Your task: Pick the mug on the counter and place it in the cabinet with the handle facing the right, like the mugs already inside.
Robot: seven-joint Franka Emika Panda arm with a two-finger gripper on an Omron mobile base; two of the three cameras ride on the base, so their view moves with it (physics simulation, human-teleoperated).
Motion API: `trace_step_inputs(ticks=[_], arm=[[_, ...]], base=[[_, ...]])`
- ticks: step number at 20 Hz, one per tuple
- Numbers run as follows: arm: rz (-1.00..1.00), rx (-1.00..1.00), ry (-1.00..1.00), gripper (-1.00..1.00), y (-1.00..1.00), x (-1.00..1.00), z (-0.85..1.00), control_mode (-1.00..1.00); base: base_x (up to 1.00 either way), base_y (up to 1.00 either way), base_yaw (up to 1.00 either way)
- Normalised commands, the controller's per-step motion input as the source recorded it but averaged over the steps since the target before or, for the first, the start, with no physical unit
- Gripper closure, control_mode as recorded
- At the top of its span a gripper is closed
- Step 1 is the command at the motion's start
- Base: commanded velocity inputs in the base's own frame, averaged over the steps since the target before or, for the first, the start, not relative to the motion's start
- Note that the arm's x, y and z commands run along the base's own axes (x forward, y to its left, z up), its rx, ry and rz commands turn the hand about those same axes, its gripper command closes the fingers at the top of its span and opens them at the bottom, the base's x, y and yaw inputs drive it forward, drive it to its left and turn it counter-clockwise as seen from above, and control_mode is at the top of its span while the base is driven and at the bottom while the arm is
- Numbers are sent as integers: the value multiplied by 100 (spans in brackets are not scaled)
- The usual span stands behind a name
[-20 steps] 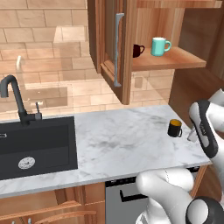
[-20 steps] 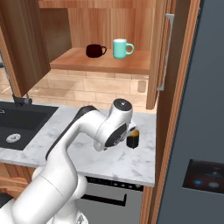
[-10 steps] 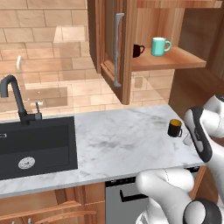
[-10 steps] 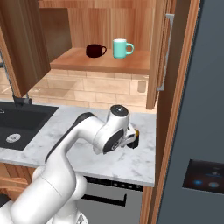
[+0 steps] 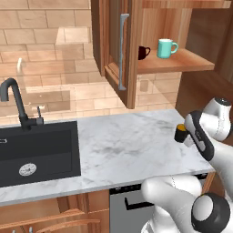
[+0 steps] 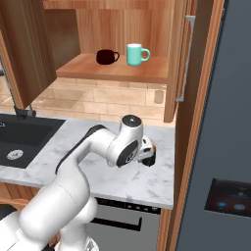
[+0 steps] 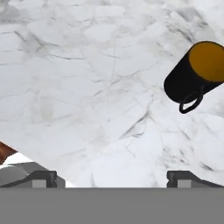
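Tan brick-tile backsplash [image 5: 50, 59] behind, lit evenly, faint glossy reflections. Black inset sink [image 5: 36, 152] at left, black faucet [image 5: 16, 102] upright at its rear edge. Wooden lower drawers [image 5: 59, 214] under sink. Grey appliance front [image 6: 122, 223] below marble top. Tall dark grey fridge panel [image 6: 220, 122] at right, small lit display [image 6: 230, 196] low on it.
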Motion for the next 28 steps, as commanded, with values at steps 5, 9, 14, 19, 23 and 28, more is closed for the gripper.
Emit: trace_step_inputs(ticks=[5, 9, 14, 19, 23, 28], arm=[[-8, 0, 6, -100, -19, 35, -1, -100], [-8, 0, 6, -100, -31, 19, -6, -100], [-9, 1, 7, -100, -29, 7, -13, -100], [-10, 1, 6, -100, -15, 9, -21, -100], [-6, 0, 1, -100, 0, 29, -19, -100], [-3, 0, -1, -100, 0, 32, -20, -100]], base=[[0, 0, 0], [0, 0, 0], [0, 0, 0], [0, 0, 0], [0, 0, 0], [0, 0, 0]])
